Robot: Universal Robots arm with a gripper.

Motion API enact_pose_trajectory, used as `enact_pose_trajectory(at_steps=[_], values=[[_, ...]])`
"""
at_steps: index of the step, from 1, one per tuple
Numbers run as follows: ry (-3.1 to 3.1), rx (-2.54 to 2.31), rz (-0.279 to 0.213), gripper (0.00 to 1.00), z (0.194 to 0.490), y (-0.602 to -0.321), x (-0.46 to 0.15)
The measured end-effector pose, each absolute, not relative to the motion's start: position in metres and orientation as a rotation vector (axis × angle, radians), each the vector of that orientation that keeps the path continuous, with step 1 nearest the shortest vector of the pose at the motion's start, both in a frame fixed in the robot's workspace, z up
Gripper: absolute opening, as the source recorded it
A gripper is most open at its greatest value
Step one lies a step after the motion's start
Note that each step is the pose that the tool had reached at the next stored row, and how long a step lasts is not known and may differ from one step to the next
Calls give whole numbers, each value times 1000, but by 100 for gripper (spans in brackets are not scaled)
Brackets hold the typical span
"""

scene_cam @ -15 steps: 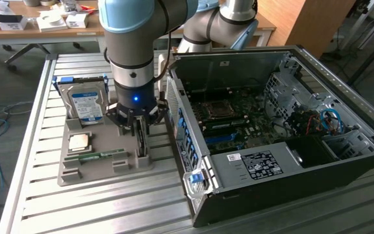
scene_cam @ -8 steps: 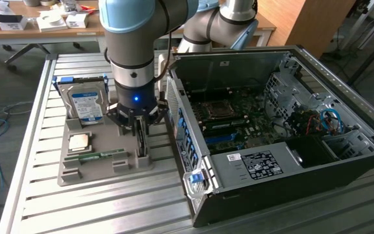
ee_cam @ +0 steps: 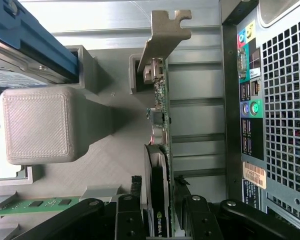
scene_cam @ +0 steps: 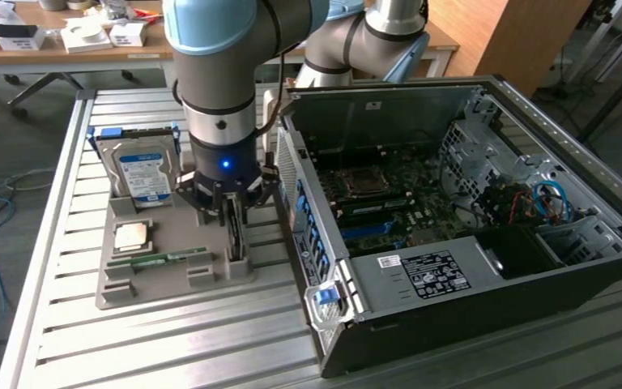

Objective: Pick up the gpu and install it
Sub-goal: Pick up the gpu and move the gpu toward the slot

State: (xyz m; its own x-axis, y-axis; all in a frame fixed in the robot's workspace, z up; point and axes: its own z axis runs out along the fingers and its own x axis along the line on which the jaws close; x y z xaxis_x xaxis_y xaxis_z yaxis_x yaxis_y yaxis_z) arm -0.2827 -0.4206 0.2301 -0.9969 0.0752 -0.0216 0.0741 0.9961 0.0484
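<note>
You had soft, even light over the computer case [scene_cam: 419, 340], whose interior lay dim. Beside the case, the grey block [ee_cam: 37, 125] threw a soft shadow and the metal table [scene_cam: 181, 340] glared pale.

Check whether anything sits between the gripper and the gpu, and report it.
Nothing visible stands between them. The gripper is right over the gpu, which stands on edge in its slot of the grey holder. The hard drive and the memory stick sit in other slots, off to the side.

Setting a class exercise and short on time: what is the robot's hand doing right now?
Hand: part open around the gpu, which stands on edge in the grey holder.
</note>
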Motion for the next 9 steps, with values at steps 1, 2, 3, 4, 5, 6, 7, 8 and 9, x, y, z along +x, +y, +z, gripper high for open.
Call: enact_pose_trajectory(at_steps=[1,2,3,4,5,6,7,8,9], values=[[3115,116,74,39,230,-421,-283],[3115,117,74,39,230,-421,-283],[3115,117,74,39,230,-421,-283],[3115,117,74,39,230,-421,-282],[3115,117,74,39,230,-421,-282],[3115,117,74,39,230,-421,-282],[3115,117,74,39,230,-421,-282],[3115,117,74,39,230,-421,-282],[3115,117,74,39,230,-421,-282]])
